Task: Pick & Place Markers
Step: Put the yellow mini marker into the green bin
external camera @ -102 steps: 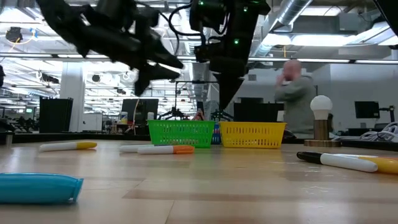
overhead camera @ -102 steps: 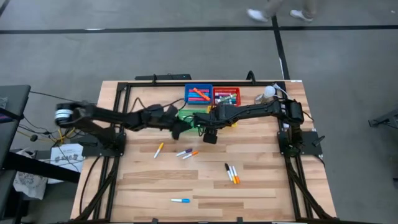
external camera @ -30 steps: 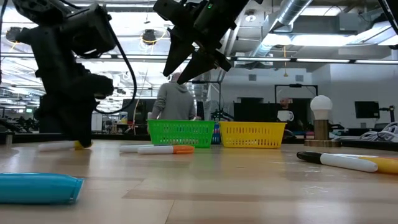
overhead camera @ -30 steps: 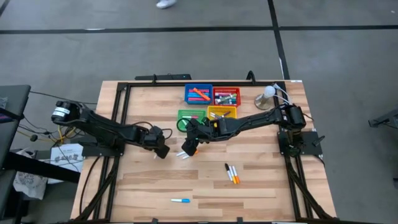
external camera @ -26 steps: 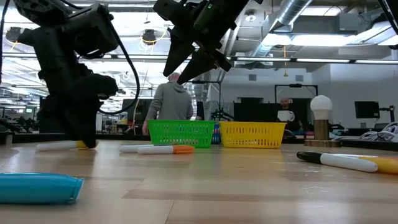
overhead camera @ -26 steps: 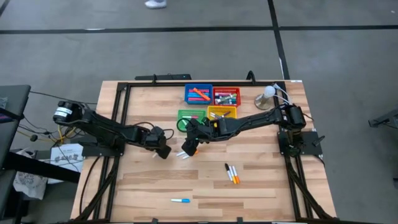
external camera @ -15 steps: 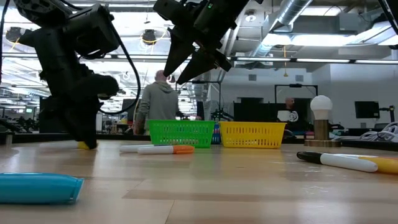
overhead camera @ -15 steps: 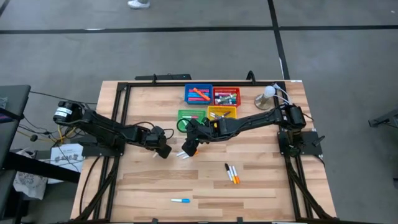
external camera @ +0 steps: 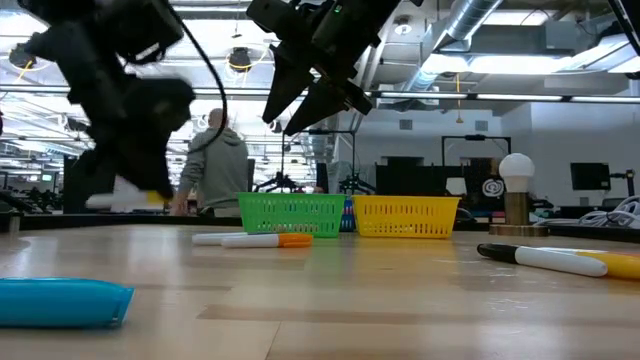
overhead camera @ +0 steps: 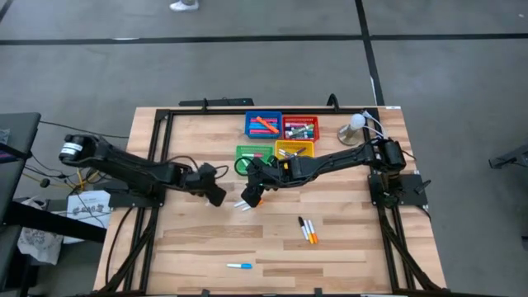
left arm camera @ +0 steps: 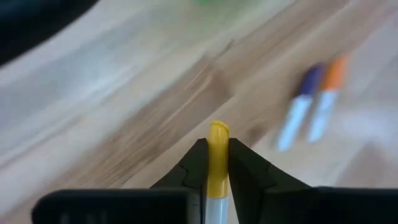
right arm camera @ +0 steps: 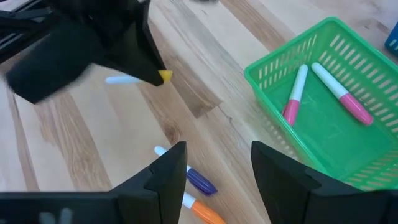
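Lifted off the desk [overhead camera: 355, 247] since a moment ago, our left tool [left arm camera: 217, 163] now carries the yellow-capped marker [left arm camera: 217, 155] clear of the wood.

We see the left tool clenched on that marker, its yellow cap poking out past the fingertips. Our right tool [right arm camera: 214, 165] hangs released above the purple-capped marker [right arm camera: 198, 179] and orange-capped marker [right arm camera: 205, 211], which lie side by side just below it, with the green tray [right arm camera: 280, 59] holding two pink markers [right arm camera: 342, 93] just beyond.
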